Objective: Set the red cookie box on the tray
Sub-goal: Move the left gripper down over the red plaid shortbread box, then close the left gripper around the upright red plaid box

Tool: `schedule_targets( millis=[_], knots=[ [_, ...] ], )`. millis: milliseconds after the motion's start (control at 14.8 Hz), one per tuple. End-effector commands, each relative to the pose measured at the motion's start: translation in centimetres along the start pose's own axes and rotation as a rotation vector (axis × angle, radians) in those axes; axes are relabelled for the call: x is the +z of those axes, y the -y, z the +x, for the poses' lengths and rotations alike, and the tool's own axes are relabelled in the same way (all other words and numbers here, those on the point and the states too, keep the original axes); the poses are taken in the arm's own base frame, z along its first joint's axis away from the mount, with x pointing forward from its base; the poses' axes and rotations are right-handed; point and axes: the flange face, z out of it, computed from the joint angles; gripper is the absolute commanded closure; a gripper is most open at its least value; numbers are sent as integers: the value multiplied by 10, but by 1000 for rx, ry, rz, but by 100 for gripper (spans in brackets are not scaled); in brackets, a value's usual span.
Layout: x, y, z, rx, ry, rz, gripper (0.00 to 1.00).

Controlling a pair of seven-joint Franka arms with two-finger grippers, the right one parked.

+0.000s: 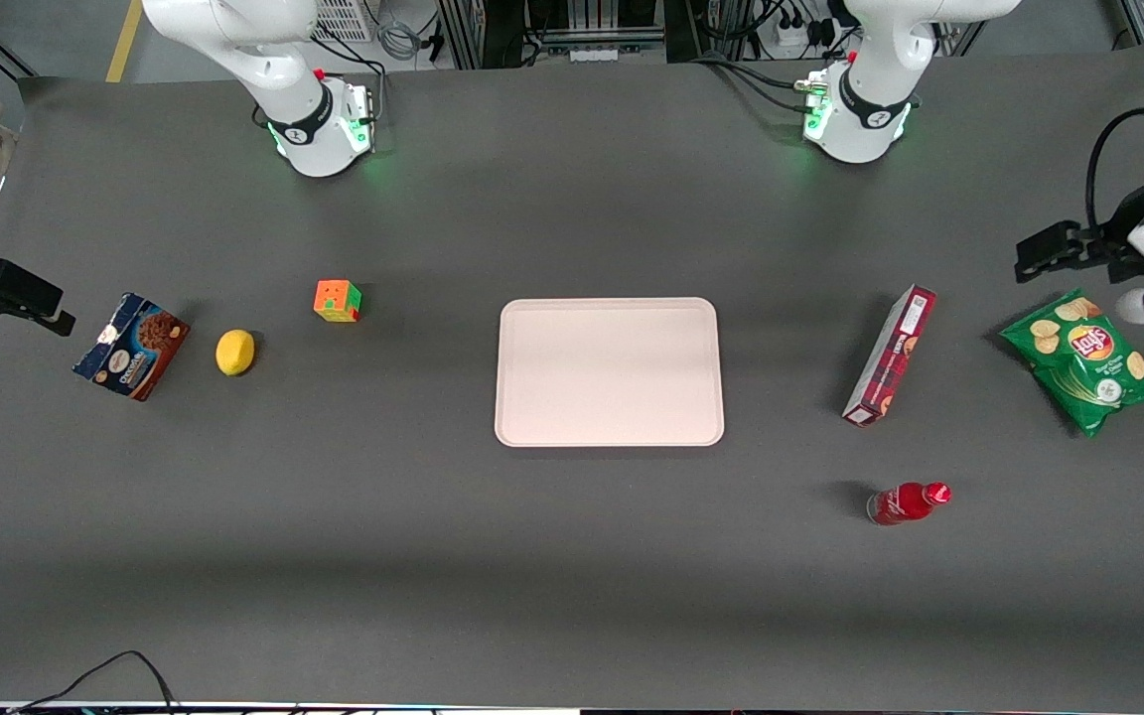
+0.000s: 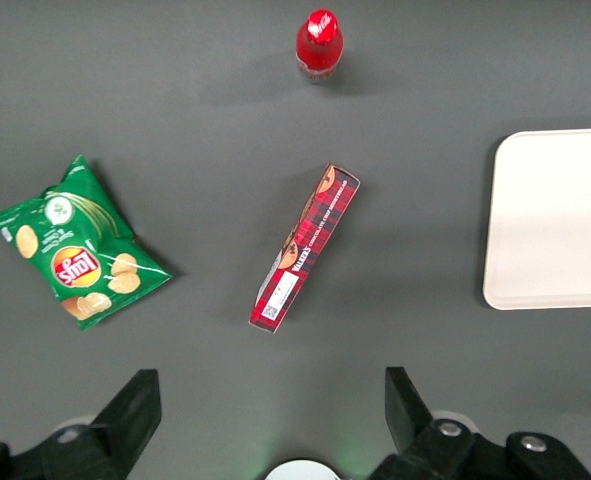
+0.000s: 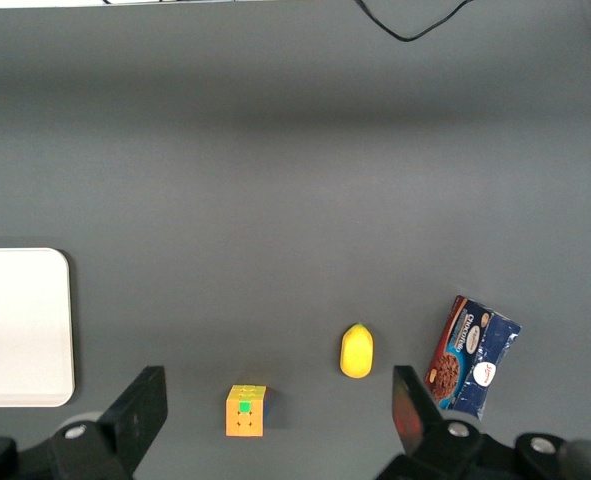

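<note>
While raised above table | end effector wide open, empty | red cookie box below

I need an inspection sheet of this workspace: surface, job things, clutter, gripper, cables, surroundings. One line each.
Surface: dark grey table.
Job things: red cookie box on the table, apart from the tray; tray bare.
Clutter: chips bag, red bottle, lemon, puzzle cube, chocolate cookie box.
Gripper: left gripper open, above the table near the chips bag, holding nothing.
Cables: black cable at the table's near edge.
Surroundings: power strip on the floor.
</note>
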Motion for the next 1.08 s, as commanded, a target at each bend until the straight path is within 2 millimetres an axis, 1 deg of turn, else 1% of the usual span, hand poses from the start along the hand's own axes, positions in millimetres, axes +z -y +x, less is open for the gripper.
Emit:
schedule_targets(
  millis=[0,68,136,271,339,542,610,814,949,1017],
  knots=[
    [81,-14,8,66,80,31,0],
    [104,-19,9,86,90,32,0],
    [125,-30,9,111,91,35,0],
    [166,-49,2,212,111,98,0],
    [182,-52,0,263,111,118,0],
    [229,-44,-5,494,65,105,0],
    [244,-37,-7,550,29,104,0],
    [285,-36,-12,612,-72,108,0],
    [310,-36,-20,653,-97,105,0],
    [323,-33,-24,653,-109,104,0]
  ],
)
